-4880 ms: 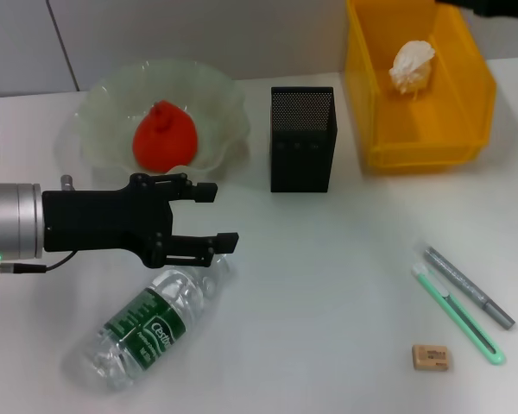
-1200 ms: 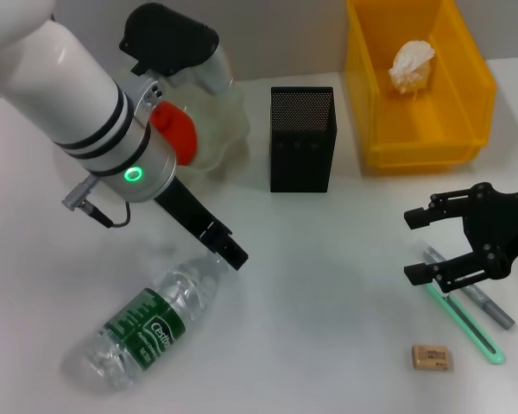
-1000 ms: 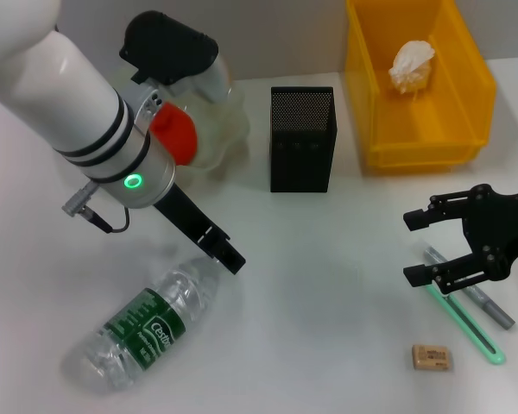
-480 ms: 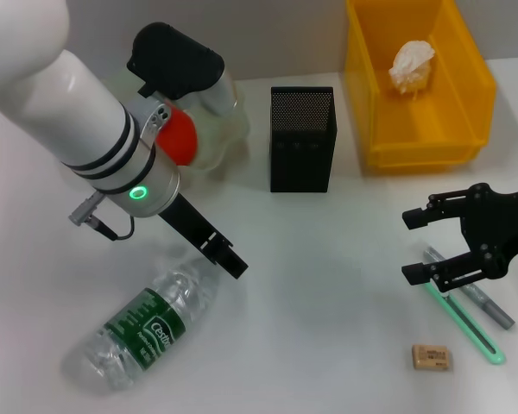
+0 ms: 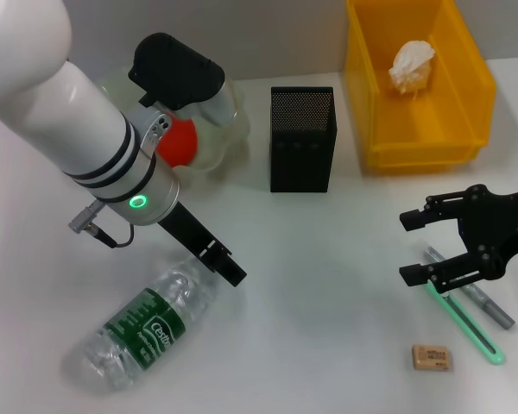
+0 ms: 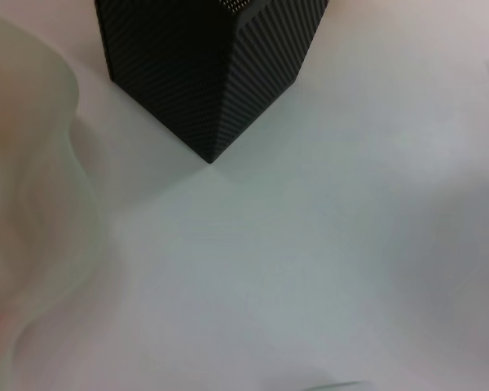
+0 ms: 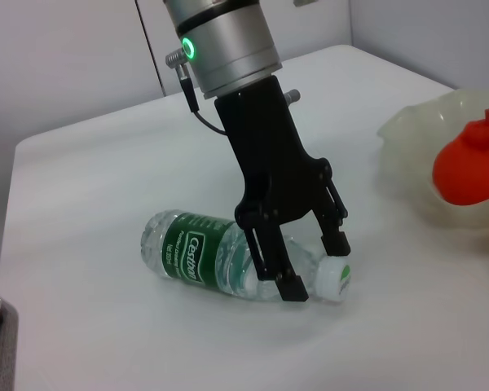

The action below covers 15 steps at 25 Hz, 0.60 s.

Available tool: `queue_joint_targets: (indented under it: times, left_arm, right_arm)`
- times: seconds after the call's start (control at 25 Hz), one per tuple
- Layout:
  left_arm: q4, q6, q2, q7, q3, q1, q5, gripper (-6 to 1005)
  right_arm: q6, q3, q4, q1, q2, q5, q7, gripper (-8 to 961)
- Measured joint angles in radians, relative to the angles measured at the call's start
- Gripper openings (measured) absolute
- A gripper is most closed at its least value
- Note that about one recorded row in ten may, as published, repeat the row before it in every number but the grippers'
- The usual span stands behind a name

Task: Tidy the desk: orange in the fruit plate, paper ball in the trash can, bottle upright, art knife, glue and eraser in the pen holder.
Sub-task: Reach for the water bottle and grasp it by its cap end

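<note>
Near the front left corner of the tabletop, the bottle [image 5: 147,323] lies on its side, cap end pointing toward the middle. The left gripper [image 7: 314,265] has its fingers spread around the neck. The right gripper [image 5: 423,246], fingers spread too, hangs near the right edge.

White "Cestbon" lettering — on the bottle [image 5: 142,329] green label — eraser [image 5: 432,357] print unreadable

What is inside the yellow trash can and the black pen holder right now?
The trash can holds the crumpled paper ball; the rest of its floor shows bare. The pen holder shows only dark mesh from above; its bottom cannot be seen, so its contents are unclear.
</note>
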Motion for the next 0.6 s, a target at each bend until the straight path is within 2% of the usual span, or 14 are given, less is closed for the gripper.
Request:
queue_joint_targets:
  times: [0.48, 0.6]
  left_arm:
    - [-0.002, -0.015, 0.000, 0.009, 0.016, 0.004, -0.001, 800]
    - [-0.002, -0.016, 0.000, 0.010, 0.024, 0.007, -0.002, 759]
  right_arm:
    - [0.000, 0.007, 0.000, -0.001, 0.000, 0.001, 0.000, 824]
    - [0.000, 0.008, 0.000, -0.002, 0.000, 0.002, 0.000, 824]
